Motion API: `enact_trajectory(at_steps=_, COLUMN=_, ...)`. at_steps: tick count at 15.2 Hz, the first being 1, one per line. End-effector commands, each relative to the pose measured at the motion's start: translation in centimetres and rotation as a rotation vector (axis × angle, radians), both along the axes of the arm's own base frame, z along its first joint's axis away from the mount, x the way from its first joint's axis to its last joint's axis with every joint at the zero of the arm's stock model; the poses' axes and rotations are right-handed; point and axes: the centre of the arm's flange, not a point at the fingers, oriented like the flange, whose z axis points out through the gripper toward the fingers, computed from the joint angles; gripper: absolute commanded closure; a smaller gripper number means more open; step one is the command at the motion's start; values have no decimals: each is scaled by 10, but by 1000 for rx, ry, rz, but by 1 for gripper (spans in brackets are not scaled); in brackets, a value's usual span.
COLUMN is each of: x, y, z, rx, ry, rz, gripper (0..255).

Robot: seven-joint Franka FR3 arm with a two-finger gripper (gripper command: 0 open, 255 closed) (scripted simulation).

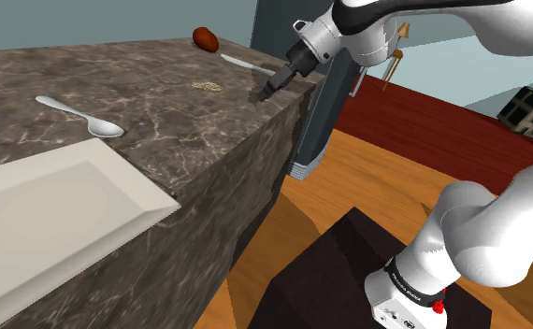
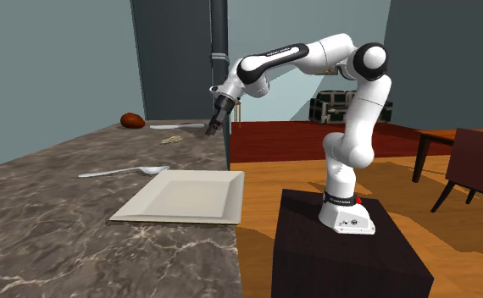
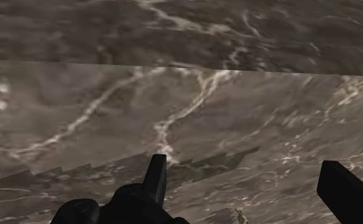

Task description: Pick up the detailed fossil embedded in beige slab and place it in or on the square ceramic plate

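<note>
**Shoulder view.** I see the gripper point(image 1: 259, 94) low over the far part of the counter point(image 1: 162, 140), near its edge. From here I cannot read the gap between its fingers. The fossil point(image 1: 207, 86) lies flat on the counter, just beside the gripper on this view's left and apart from it. It is small and pale beige, and its detail is too fine to make out. 1 knife point(image 1: 244, 63) lies beyond it, with its near end at the gripper. 1 brown object point(image 1: 206, 38) sits at the far corner. 1 spoon point(image 1: 79, 115) lies between the fossil and the plate point(image 1: 31, 215). The plate is white and square, and the left and bottom edges cut it off. The stand point(image 1: 339, 271) is cut off at the bottom.

**Second exterior view.** The arm point(image 2: 316, 55) shows whole, and the gripper point(image 2: 210, 129) points down at the counter point(image 2: 45, 220). The fossil point(image 2: 171, 139) lies to the view's left of the gripper, well apart from the plate point(image 2: 185, 196). The plate rests whole near the counter's edge, with the spoon point(image 2: 121, 172) just beside it. The counter is dark veined marble. The floor point(image 2: 265, 182) is wood with a red area behind it, and the walls are grey-blue. A dark crate point(image 2: 337, 106) is partly hidden behind the arm. The right edge cuts off a chair point(image 2: 477, 169).

**Wrist view.** The 2 fingers point(image 3: 156, 170) stand apart, with marble between them. I cannot identify the pale speck point(image 3: 236, 216) beside 1 finger's base.
</note>
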Motion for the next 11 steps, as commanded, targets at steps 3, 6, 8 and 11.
enact_trajectory(at_steps=3, x=35, y=24, z=0, rx=50, ry=-99, rz=85, gripper=0)
enact_trajectory(at_steps=6, x=59, y=44, z=3, rx=88, ry=-171, rz=147, gripper=0)
enact_trajectory(at_steps=8, x=73, y=56, z=6, rx=111, ry=-214, rz=185, gripper=0)
enact_trajectory(at_steps=11, x=79, y=66, z=-5, rx=111, ry=-214, rz=185, gripper=0)
